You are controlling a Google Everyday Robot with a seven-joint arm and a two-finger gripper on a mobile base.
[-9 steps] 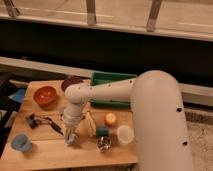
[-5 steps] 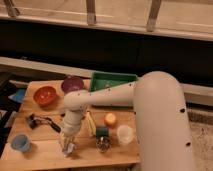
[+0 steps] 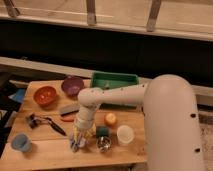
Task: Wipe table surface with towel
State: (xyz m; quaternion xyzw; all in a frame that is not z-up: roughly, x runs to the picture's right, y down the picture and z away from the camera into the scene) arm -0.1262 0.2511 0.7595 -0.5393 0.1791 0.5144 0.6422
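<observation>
Closest to the camera is the front edge of the counter [image 3: 47, 156], a light tan plank top that takes up most of the lower half of the shot. The gripper [image 3: 76, 145] is down low right at that front part, left of center. It looks to be on or just above the wood, and I can't tell which. I also can't tell whether it's spread apart or pinched together, since it's a blurry clump down there. So the counter sits directly under the gripper and spreads out on every side of it.

A blue cup [image 3: 21, 142] is off to the gripper's left near the front corner. Just to its right is a small metal cup [image 3: 103, 144], then a white cup [image 3: 125, 135].

A step further back there's a black tool [image 3: 44, 123] on the left, a dark green block [image 3: 102, 131] and an orange ball [image 3: 110, 119]. The white arm [image 3: 117, 96] rises from the gripper and crosses over to the big rounded body [image 3: 172, 125] on the right.

Toward the back are a gray bar [image 3: 69, 109] with something red [image 3: 67, 118] beside it, an orange bowl [image 3: 45, 95], a purple bowl [image 3: 72, 86] and a green tray [image 3: 114, 80] along the far edge.

If anything has writing on it, it's too small to read.
</observation>
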